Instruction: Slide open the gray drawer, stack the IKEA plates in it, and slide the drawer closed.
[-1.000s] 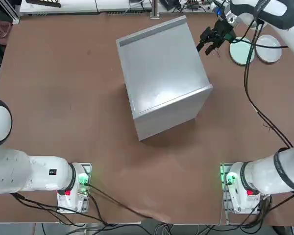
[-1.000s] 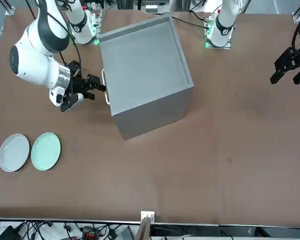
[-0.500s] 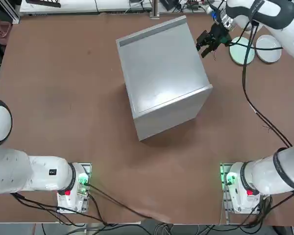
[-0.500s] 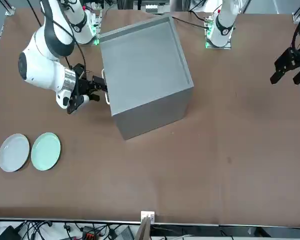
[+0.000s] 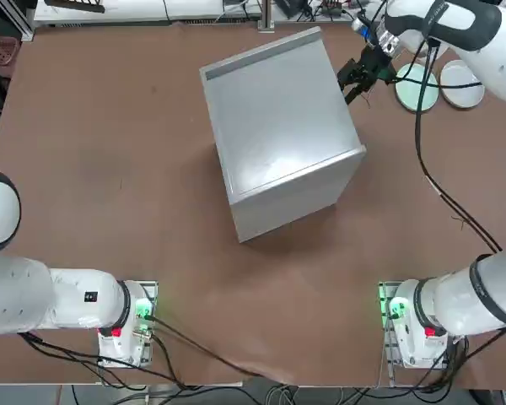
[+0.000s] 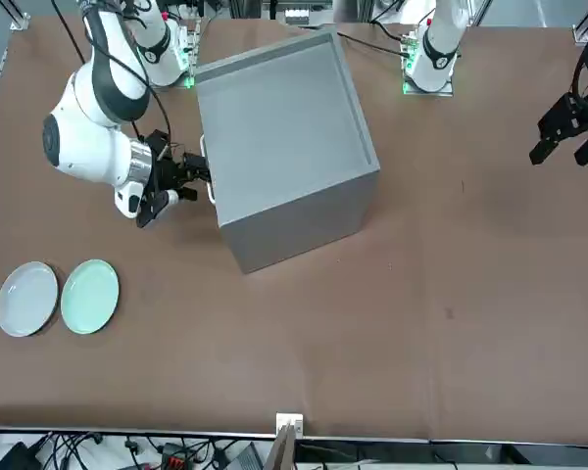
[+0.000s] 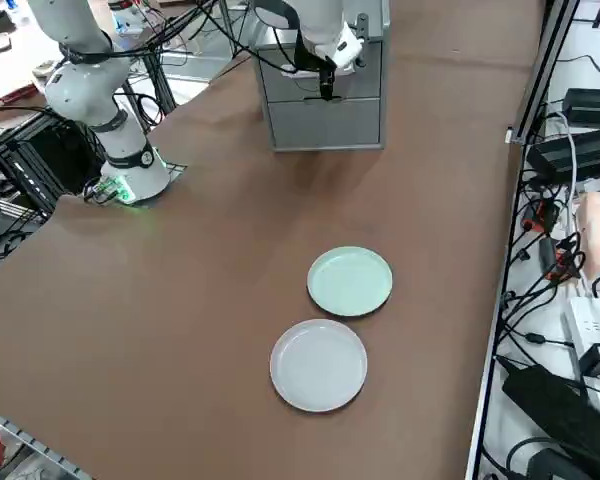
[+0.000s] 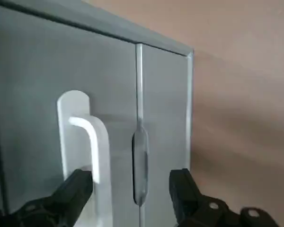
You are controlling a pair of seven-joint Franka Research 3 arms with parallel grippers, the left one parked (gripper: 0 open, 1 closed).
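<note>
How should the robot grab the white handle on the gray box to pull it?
Grip the long raised bar of the white handle, coming straight at the box's front. The bar stands off the cabinet like a bridge, so one finger could probably fit on each side. The open right end effector is already in front, though it may need to shift to straddle the bar.
</note>
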